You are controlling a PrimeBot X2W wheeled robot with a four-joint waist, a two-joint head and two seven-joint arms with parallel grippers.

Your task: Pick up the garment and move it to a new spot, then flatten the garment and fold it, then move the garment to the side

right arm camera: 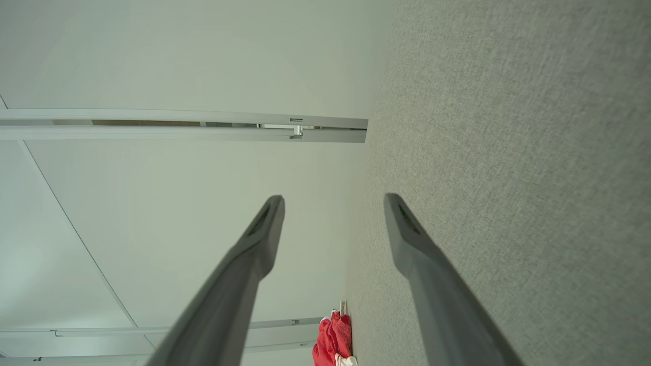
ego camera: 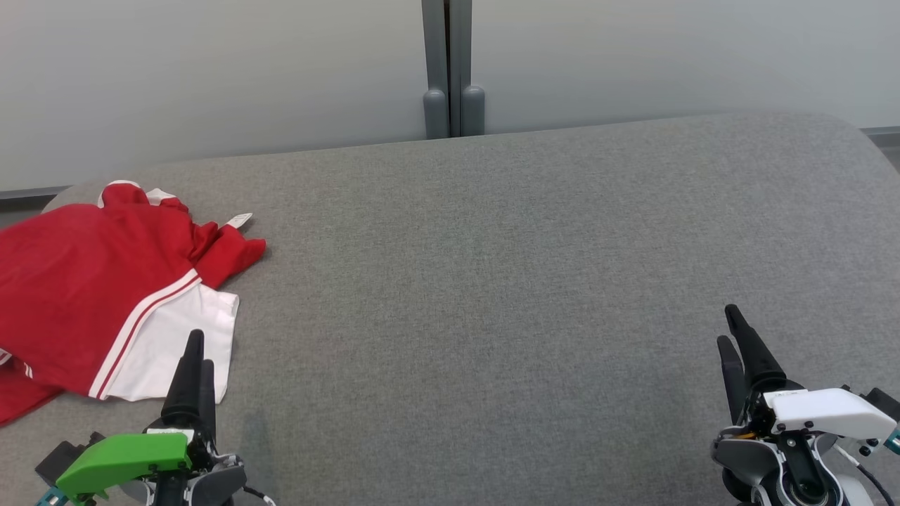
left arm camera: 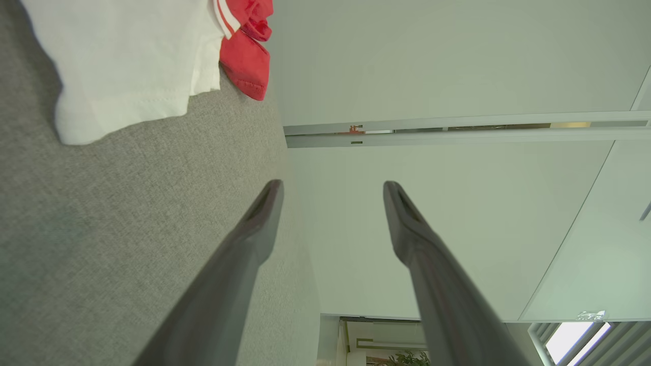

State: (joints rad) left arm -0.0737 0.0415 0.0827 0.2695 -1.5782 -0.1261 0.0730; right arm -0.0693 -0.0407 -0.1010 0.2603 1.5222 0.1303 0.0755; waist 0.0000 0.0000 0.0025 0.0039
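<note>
Garment position: crumpled red-and-white jersey-type garment (ego camera: 91, 281) lies at the robot's left end of the grey woven-fabric bench (ego camera: 492, 281), reaching to the far edge. The cloth runs past the left border of the head view, so its full long axis cannot be settled.

Orientation of visible parts:
- 1 rounded red lobe, sleeve-like, points toward the bench middle.
- 1 flat white panel with a stitched hem points toward the near side.
- 2 thin white stripes mark the red/white seam, running diagonally from near-left to far-right.
- Small white tag (ego camera: 239, 221) sticks out at the far side, by the red lobe.

Texture: red area is smooth with soft folds and bunched near the collar. The bench cover is a coarse, even weave with rounded corners.

Left gripper (ego camera: 199, 355), green housing: 2 long dark tapered fingers spread wide, nothing between them. In its wrist view (left arm camera: 331, 188) a strip of bare bench separates the fingertips from the white panel (left arm camera: 127, 61).

Right gripper (ego camera: 728, 325), white housing: fingers likewise wide apart (right arm camera: 333, 199) and empty, above bare bench well away from the garment (right arm camera: 333, 338).

Behind the bench: pale matte wall panels and a grey double post (ego camera: 453, 70).
</note>
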